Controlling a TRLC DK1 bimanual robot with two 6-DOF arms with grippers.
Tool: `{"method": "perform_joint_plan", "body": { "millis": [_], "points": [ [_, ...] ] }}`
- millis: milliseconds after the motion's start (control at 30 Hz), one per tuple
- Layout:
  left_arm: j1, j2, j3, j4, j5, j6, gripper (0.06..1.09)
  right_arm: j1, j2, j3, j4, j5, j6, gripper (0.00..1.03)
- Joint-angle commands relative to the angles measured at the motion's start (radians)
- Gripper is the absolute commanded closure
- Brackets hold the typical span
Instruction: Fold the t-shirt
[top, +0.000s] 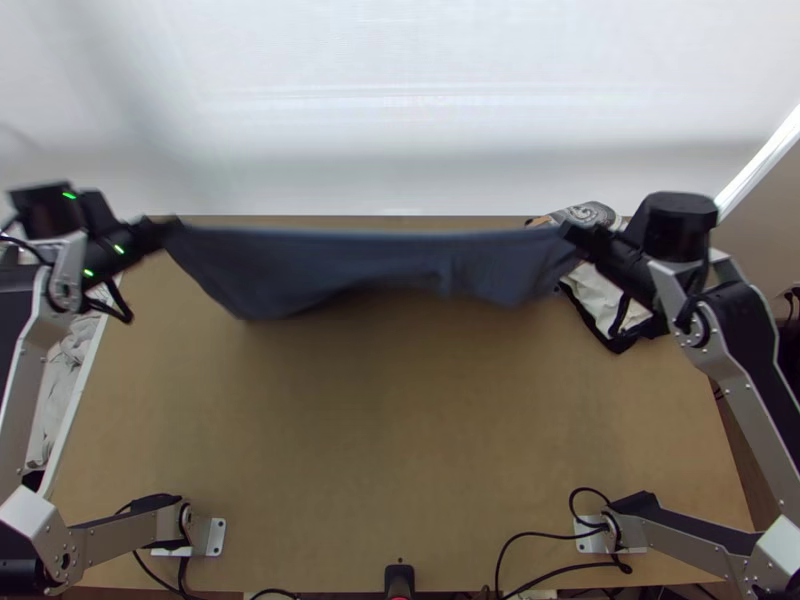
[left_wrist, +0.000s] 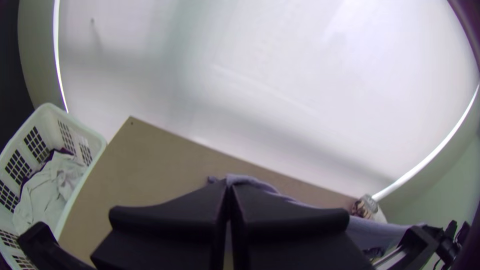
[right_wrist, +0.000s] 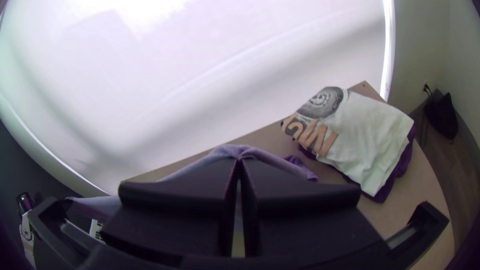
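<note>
Table (top: 400, 450) below, tee (top: 330, 268) hangs w/ long axis L–R, free edge down.

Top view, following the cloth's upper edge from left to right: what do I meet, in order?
Left gripper, shut on one end of the cloth → blue-grey t-shirt, stretched between the two → right gripper, shut on its other end.

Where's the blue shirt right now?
In the top view, the blue shirt hangs stretched between the left gripper and the right gripper, toward the far edge of the table.
</note>
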Motion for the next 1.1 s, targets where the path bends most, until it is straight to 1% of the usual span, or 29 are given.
{"method": "perform_joint_plan", "body": {
  "millis": [0,100,200,267,367,467,633,800,933,1067],
  "points": [
    [0.034,-0.062,0.055,0.137,-0.044,-0.083,1.05,0.001,0.003,0.064,0.053,0.051,-0.063,1.0],
    [0.037,-0.105,0.052,0.274,-0.09,-0.092,1.05,-0.014,0.012,0.133,0.106,0.072,-0.1,1.0],
    [0.043,-0.126,0.072,0.335,-0.11,-0.093,1.05,-0.034,0.021,0.209,0.148,0.074,-0.126,1.0],
    [0.043,-0.148,0.082,0.364,-0.11,-0.096,1.05,-0.042,0.018,0.247,0.176,0.074,-0.143,1.0],
    [0.037,-0.206,0.065,0.461,-0.11,-0.093,1.05,-0.045,0.0,0.302,0.214,0.074,-0.157,1.0],
    [0.029,-0.252,0.076,0.489,-0.11,-0.092,1.05,-0.045,-0.037,0.376,0.225,0.074,-0.166,1.0],
    [0.037,-0.341,0.087,0.484,-0.11,-0.087,1.05,-0.045,-0.126,0.456,0.207,0.075,-0.201,1.0],
    [0.048,-0.464,0.047,0.476,-0.11,-0.075,1.05,-0.045,-0.27,0.474,0.162,0.075,-0.257,1.0],
    [0.064,-0.567,-0.007,0.466,-0.11,-0.076,1.05,-0.046,-0.384,0.472,0.112,0.074,-0.263,1.0],
    [0.068,-0.671,-0.053,0.397,-0.11,-0.08,1.05,-0.048,-0.469,0.474,0.018,0.074,-0.28,1.0]
  ]
}}
